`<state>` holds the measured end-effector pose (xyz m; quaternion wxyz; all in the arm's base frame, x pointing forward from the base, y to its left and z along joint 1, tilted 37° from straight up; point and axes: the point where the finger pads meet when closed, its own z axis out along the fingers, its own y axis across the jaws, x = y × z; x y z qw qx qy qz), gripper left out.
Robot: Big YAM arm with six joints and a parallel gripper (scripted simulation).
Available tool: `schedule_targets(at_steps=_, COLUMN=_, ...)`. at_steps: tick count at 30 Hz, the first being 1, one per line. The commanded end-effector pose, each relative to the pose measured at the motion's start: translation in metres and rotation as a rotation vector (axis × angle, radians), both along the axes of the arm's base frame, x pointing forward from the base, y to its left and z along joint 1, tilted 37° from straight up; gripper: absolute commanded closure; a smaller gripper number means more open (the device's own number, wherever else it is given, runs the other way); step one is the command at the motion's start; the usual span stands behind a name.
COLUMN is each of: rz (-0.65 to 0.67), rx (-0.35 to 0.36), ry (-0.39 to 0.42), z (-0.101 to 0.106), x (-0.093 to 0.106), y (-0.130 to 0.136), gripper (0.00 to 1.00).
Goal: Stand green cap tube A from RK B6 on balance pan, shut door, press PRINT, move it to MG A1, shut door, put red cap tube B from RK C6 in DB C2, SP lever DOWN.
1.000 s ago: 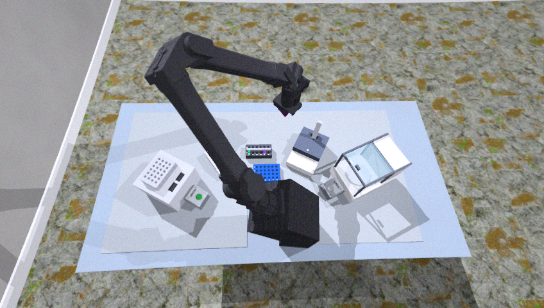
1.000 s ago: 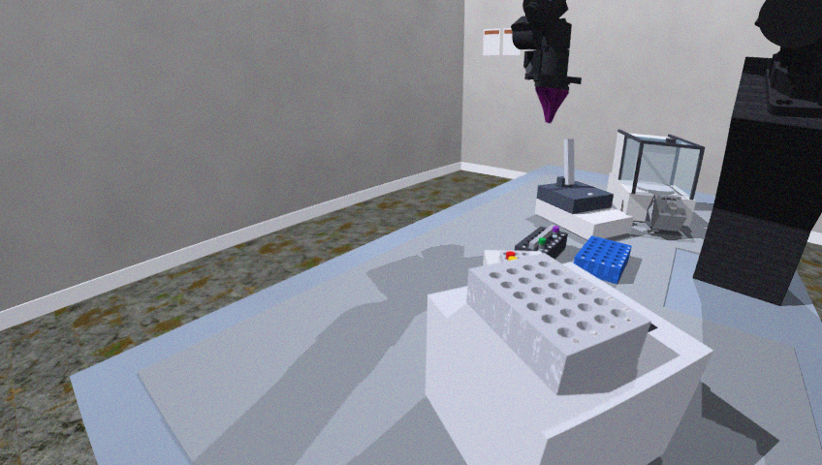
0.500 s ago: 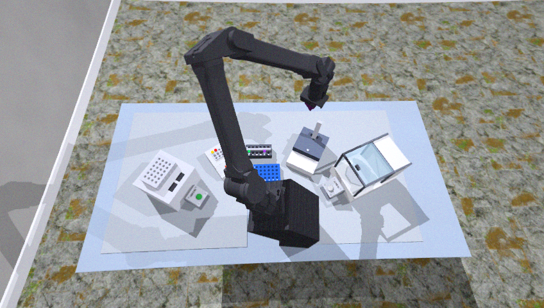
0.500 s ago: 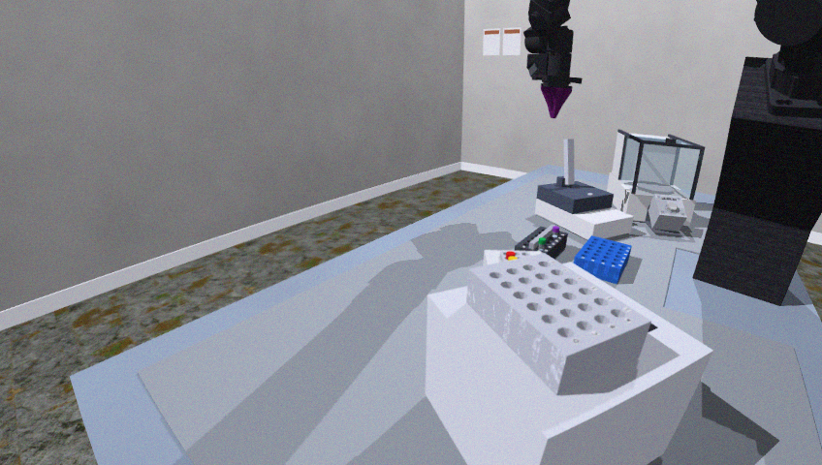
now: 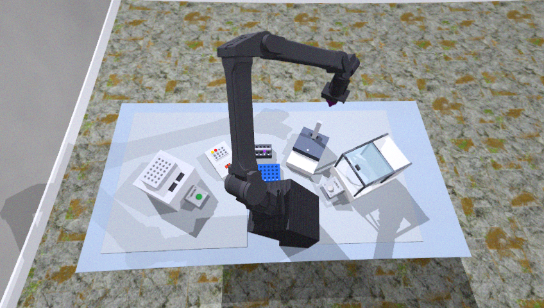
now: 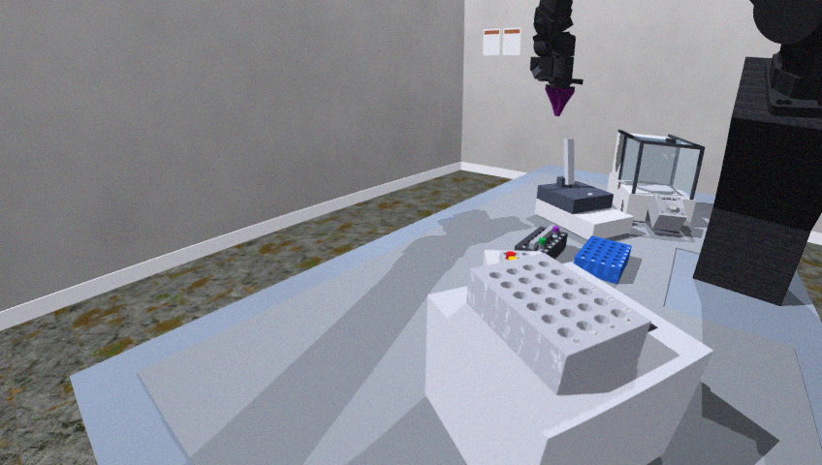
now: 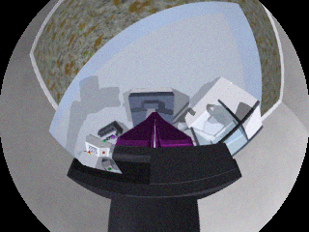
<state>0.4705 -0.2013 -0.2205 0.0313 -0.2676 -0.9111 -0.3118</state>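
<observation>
Tube A, green-capped (image 6: pixel 542 240): located in the magnet block (image 5: pixel 268 151) (image 6: pixel 557 244) (image 7: pixel 110 129), cap uppermost; its exact bore cannot be read. A purple-capped tube (image 5: pixel 264 151) (image 6: pixel 555 229) is housed in the same block.

Tube B, red-capped (image 5: pixel 215 150) (image 6: pixel 510 254): located in the dry block (image 5: pixel 213 162) (image 6: pixel 492 257) (image 7: pixel 101 145), beside a yellow-capped tube (image 5: pixel 212 152) (image 6: pixel 512 259).

Lever, white (image 5: pixel 316 129) (image 6: pixel 569 161): carried upright on the dark top of the spectrophotometer (image 5: pixel 305 163) (image 6: pixel 583 216) (image 7: pixel 151 101).

Gripper, purple-fingered (image 5: pixel 330 102) (image 6: pixel 557 114) (image 7: pixel 154 114): fingers brought together, nothing held; pointed downward and suspended above the lever, apart from it in the exterior view.

Balance (image 5: pixel 396 152) (image 6: pixel 631 201) (image 7: pixel 229 92): placed beside the spectrophotometer, on the side away from the magnet block. Its door, a glass pane with a dark handle (image 5: pixel 376 163), is seen drawn over the glass box. The lamp's state cannot be made out. A small grey box with a pale knob (image 5: pixel 331 194) (image 6: pixel 669 216) is set near the balance's front.

Tube rack, blue (image 5: pixel 269 172) (image 6: pixel 602 259): placed between the magnet block and the arm's dark pedestal (image 5: pixel 301 221) (image 6: pixel 755 184), partly hidden by the arm (image 5: pixel 241 114) from above.

Mixer, white (image 5: pixel 190 171) (image 6: pixel 490 356): placed at the bench's far left, topped by a many-welled block. A small box with a green button (image 5: pixel 199 196) is set beside it.
</observation>
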Motion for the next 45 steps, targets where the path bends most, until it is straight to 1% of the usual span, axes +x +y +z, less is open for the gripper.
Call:
schedule_targets(at_steps=1, rz=0.064, rx=0.002, ry=-0.019, z=0.016, x=0.004, y=0.014, gripper=1.0)
schedule_targets(at_steps=3, rz=0.064, rx=0.002, ry=-0.019, z=0.016, x=0.004, y=0.014, gripper=1.0)
schedule_targets(at_steps=4, rz=0.064, rx=-0.013, ry=-0.041, z=0.019, x=0.016, y=0.007, gripper=1.0)
schedule_targets(at_steps=6, rz=0.064, rx=-0.009, ry=-0.036, z=0.019, x=0.013, y=0.01, gripper=1.0)
schedule_targets(at_steps=8, rz=0.064, rx=0.009, ry=-0.01, z=0.009, x=0.002, y=0.017, gripper=1.0)
schedule_targets(at_steps=10, rz=0.064, rx=0.015, ry=-0.001, z=0.005, x=-0.003, y=0.021, gripper=1.0)
schedule_targets(at_steps=15, rz=0.064, rx=-0.004, ry=-0.03, z=0.016, x=0.007, y=0.016, gripper=1.0)
schedule_targets(at_steps=17, rz=0.064, rx=-0.006, ry=-0.033, z=0.018, x=0.008, y=0.016, gripper=1.0)
schedule_targets(at_steps=20, rz=0.064, rx=-0.003, ry=-0.027, z=0.015, x=0.006, y=0.017, gripper=1.0)
schedule_targets(at_steps=21, rz=0.064, rx=0.015, ry=-0.001, z=0.0, x=-0.004, y=0.024, gripper=1.0)
schedule_targets(at_steps=22, rz=0.064, rx=0.014, ry=-0.001, z=0.0, x=-0.004, y=0.024, gripper=1.0)
schedule_targets(at_steps=24, rz=0.062, rx=0.01, ry=-0.007, z=0.001, x=-0.002, y=0.023, gripper=1.0)
schedule_targets(at_steps=26, rz=0.062, rx=0.001, ry=-0.02, z=0.004, x=0.005, y=0.019, gripper=1.0)
schedule_targets(at_steps=45, rz=0.062, rx=0.001, ry=-0.021, z=0.004, x=0.005, y=0.019, gripper=1.0)
